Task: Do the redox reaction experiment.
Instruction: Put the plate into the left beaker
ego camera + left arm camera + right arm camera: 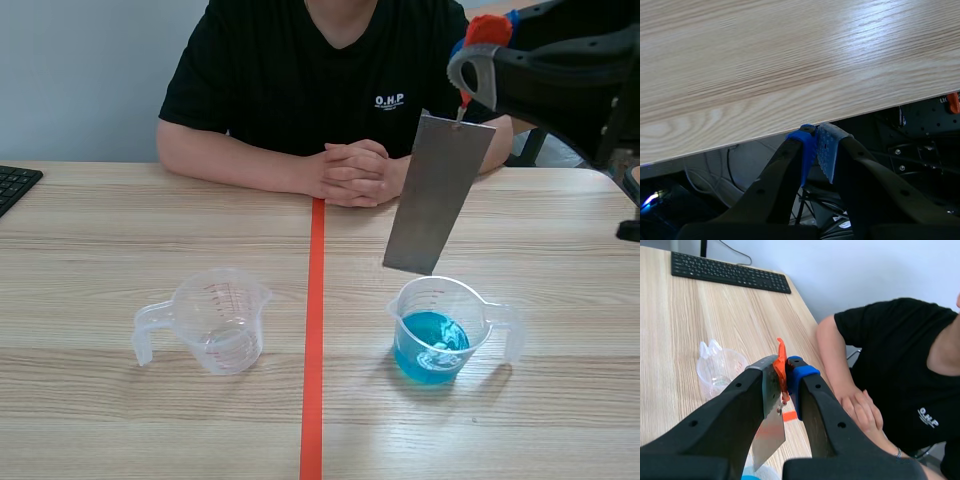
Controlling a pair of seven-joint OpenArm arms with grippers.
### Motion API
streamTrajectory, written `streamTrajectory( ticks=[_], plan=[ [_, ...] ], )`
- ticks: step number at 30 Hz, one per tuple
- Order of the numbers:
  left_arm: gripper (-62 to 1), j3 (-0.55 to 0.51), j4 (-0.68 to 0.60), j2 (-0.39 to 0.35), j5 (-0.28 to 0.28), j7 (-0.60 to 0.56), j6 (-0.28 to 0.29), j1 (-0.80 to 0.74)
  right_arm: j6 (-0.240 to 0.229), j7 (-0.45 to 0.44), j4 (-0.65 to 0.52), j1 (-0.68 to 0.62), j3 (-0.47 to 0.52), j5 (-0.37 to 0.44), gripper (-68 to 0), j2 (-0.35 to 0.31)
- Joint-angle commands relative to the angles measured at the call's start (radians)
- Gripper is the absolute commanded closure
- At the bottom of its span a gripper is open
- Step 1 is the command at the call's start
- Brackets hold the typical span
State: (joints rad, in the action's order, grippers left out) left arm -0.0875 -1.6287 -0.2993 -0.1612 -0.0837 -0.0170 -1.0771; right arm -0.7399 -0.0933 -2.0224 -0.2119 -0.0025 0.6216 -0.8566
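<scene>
A grey metal plate (pixel 438 195) hangs tilted from an orange tab (pixel 465 98), its lower edge just above the rim of a clear measuring cup (pixel 440 330) holding blue liquid. My right gripper (pixel 478 55) is raised at the top right and shut on the tab. In the right wrist view the orange tab (pixel 781 362) sits pinched in the right gripper (pixel 782 377), and the plate (pixel 770 432) hangs below. An empty clear measuring cup (pixel 215 320) stands left of the orange tape line. My left gripper (pixel 816 142) is shut on nothing just past the table's (pixel 790 75) front edge.
A person sits across the table with clasped hands (pixel 350 172) resting near the tape line's (pixel 314 330) far end. A black keyboard (pixel 15 185) lies at the far left edge. The empty cup (pixel 720 370) stands beyond the plate in the right wrist view.
</scene>
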Motion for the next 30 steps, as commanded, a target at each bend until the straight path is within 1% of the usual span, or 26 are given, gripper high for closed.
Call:
streamTrajectory(
  ticks=[1,6,16,25,28,30],
  plan=[
    [-4.9,0.001,0.003,0.006,-0.003,-0.013,0.003,0.017,-0.006,-0.005,-0.013,0.035,-0.013,0.019,-1.5,-0.01],
    [-4.9,0.001,0.055,0.019,-0.003,-0.013,0.005,0.053,-0.006,0.044,-0.013,0.111,-0.082,0.018,-1.5,0.037],
    [-4.9,0.001,0.063,0.019,-0.003,-0.009,0.004,0.055,-0.006,0.167,-0.013,0.273,-0.276,0.012,-1.5,0.156],
    [-4.9,0.001,0.063,0.019,-0.003,-0.005,0.004,0.061,-0.006,0.296,-0.011,0.404,-0.443,-0.018,-1.5,0.317],
    [-4.9,0.001,0.063,0.019,-0.003,-0.006,0.004,0.061,-0.006,0.332,-0.009,0.433,-0.499,-0.024,-1.5,0.371],
    [-4.9,0.001,0.063,0.019,-0.003,-0.006,0.005,0.061,-0.006,0.343,-0.006,0.447,-0.533,-0.047,-1.5,0.404]
  ],
)
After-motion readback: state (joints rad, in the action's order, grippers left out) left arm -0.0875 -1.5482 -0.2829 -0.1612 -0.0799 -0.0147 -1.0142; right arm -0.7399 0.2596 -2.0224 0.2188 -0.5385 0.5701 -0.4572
